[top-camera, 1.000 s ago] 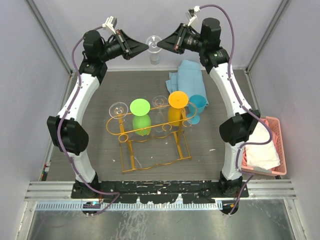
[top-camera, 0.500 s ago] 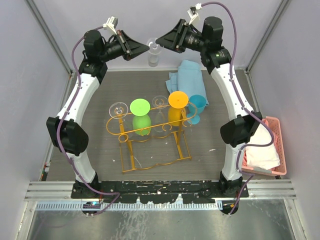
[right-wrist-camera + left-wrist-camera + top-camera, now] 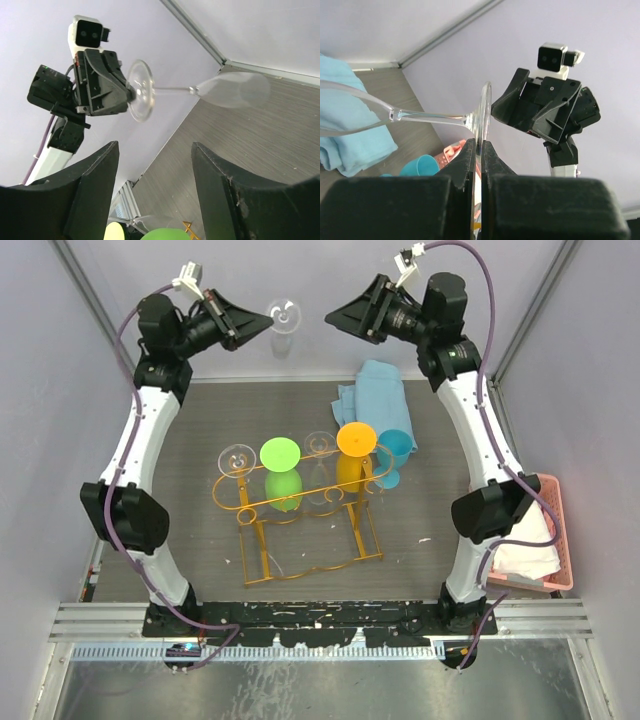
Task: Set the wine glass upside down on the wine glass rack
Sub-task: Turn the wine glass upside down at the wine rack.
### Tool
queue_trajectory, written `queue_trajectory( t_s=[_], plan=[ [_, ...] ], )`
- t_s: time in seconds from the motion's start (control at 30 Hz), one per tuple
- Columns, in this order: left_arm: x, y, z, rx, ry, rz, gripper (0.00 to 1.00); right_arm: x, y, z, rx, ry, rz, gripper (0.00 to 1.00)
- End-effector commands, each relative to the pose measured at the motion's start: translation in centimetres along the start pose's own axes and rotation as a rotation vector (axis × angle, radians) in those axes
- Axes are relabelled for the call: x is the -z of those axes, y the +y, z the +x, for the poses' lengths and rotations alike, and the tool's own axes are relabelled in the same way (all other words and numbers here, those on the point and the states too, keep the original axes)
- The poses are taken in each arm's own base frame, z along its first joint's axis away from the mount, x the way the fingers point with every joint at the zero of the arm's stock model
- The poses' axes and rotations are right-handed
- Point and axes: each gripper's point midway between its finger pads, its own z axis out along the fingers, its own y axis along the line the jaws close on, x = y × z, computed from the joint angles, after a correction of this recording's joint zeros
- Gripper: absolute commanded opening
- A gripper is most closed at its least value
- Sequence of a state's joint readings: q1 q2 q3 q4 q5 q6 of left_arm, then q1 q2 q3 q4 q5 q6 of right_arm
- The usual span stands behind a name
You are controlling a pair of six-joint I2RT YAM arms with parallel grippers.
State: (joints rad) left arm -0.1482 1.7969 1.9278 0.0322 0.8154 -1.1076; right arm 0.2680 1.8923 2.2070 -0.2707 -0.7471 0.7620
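A clear wine glass (image 3: 283, 318) hangs high at the back, upside down in the air. My left gripper (image 3: 262, 326) is shut on the rim of its round foot (image 3: 483, 116), and its stem (image 3: 430, 117) and bowl point away to the left in the left wrist view. My right gripper (image 3: 335, 318) stands open a short way to the right of the glass, touching nothing. In the right wrist view the glass (image 3: 235, 90) and the left gripper (image 3: 105, 90) lie beyond my open right gripper (image 3: 155, 150). The orange-gold wine glass rack (image 3: 300, 502) stands mid-table, far below both grippers.
Upside down on the rack hang a clear glass (image 3: 238, 457), a green one (image 3: 281, 465), another clear one (image 3: 320, 448) and an orange one (image 3: 355, 445). A blue glass (image 3: 393, 452) and a blue cloth (image 3: 372, 390) lie behind right. A pink basket (image 3: 553, 502) sits far right.
My right gripper has opened, let go of the wine glass and drawn back to the right. The left arm has carried the glass up and to the left.
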Motion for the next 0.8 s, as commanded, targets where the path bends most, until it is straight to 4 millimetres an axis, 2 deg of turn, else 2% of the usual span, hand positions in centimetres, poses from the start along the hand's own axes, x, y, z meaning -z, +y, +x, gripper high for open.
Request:
queue_trajectory(
  t_s=[0.0,0.23,0.4,0.57,0.67,0.7,0.77],
  plan=[
    [3.5,-6.6,-3.6,-0.161,-0.112,0.090,0.00,2.6,2.8,-2.8,0.111,-0.091,-0.018,0.66],
    [7.5,-5.9,-5.7,-0.187,-0.192,0.017,0.00,5.5,2.1,-4.7,0.147,-0.156,0.052,0.66],
    [11.2,-4.9,-5.6,-0.205,-0.240,-0.090,0.00,7.4,2.4,-5.8,0.175,-0.210,0.093,0.67],
    [14.6,-4.6,-3.9,-0.185,-0.279,-0.183,0.00,7.8,2.3,-5.8,0.166,-0.209,0.093,0.68],
    [16.2,-3.9,-2.3,-0.156,-0.292,-0.249,0.00,7.6,2.2,-5.4,0.148,-0.201,0.075,0.67],
    [17.0,-4.6,-1.6,-0.163,-0.311,-0.263,0.00,7.6,2.1,-5.3,0.142,-0.200,0.074,0.67],
    [18.1,-4.2,-0.3,-0.150,-0.333,-0.300,0.00,7.6,2.1,-5.0,0.135,-0.197,0.067,0.67]
  ],
)
